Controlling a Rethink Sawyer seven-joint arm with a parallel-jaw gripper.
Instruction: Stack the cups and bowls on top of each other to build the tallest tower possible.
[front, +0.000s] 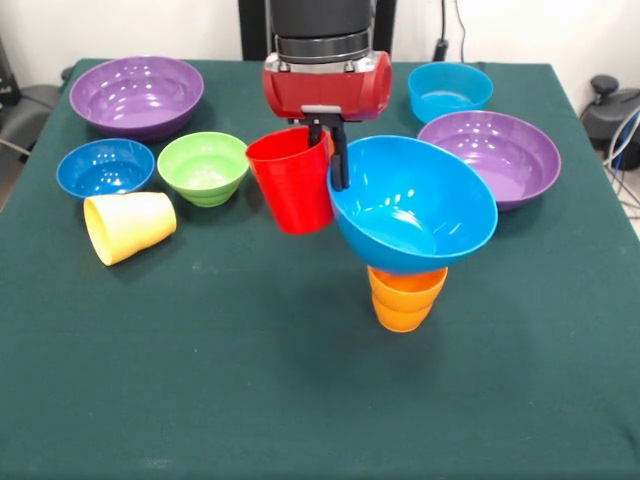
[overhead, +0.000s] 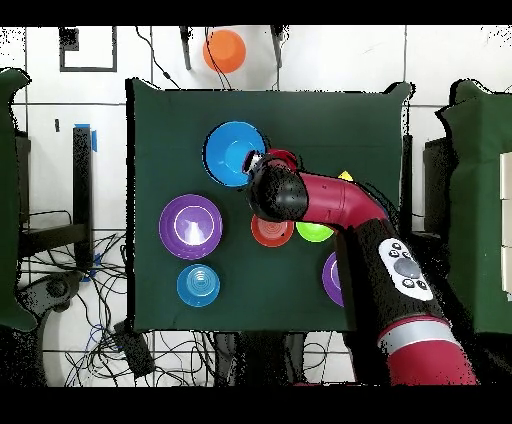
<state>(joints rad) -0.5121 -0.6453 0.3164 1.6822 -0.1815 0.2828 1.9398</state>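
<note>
Front: gripper (front: 333, 150) fingers clamped on the near rim of the blue bowl (front: 415, 205), which hangs tilted above the orange cup (front: 405, 295). Red cup (front: 292, 180) just beside it.
Overhead: gripper (overhead: 262, 172) at the blue bowl's (overhead: 232, 152) rim; fingers hidden.

Open green counter (front: 250, 400) across the near half. Blocking the middle: tilted large blue plastic bowl (front: 415, 205) held above orange stepped cup (front: 405, 298), glossy red tapered tumbler (front: 292, 180) just beside. Bowls crowding far side.
</note>
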